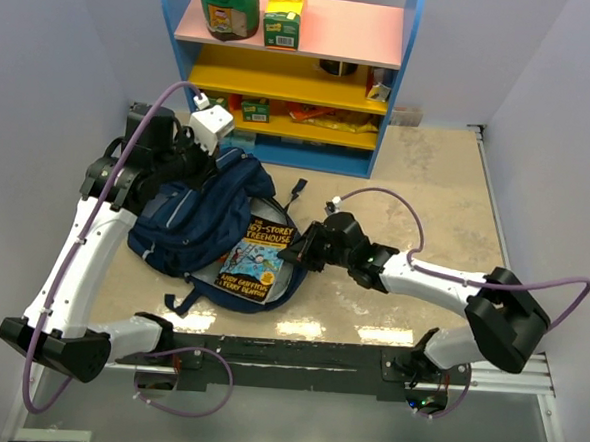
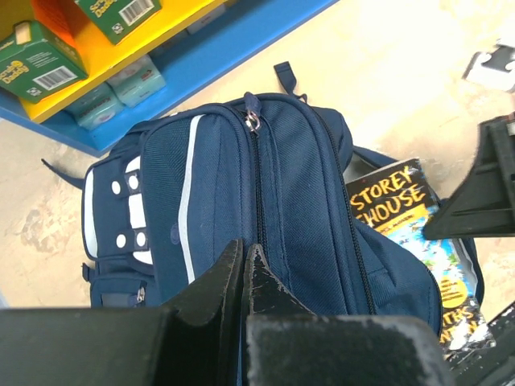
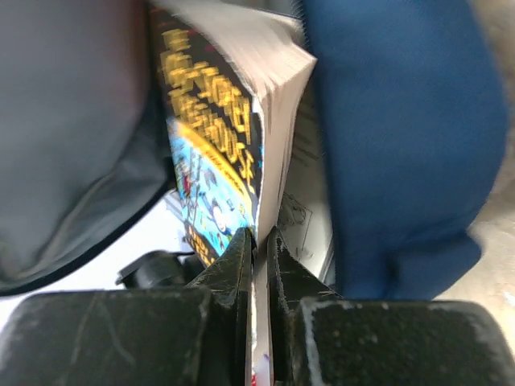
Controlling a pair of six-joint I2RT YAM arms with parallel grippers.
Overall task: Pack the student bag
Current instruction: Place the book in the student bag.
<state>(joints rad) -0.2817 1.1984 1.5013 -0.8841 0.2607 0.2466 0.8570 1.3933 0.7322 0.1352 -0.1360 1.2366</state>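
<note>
The student bag (image 1: pixel 200 220) lies on the left half of the table (image 1: pixel 427 189), its mouth toward the near edge. The left gripper (image 2: pixel 244 253), pressed together, hovers above the bag. The right gripper (image 3: pixel 261 241) pinches the cover edge of the Treehouse paperback (image 1: pixel 258 259). With so thin a hold, the book may slip or snag on the opening.

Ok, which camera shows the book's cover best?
The top external view: the book lies cover-up in the student bag's opening, title readable. Left wrist catches only part of the cover; right wrist shows it blurred, nearly edge-on.
</note>
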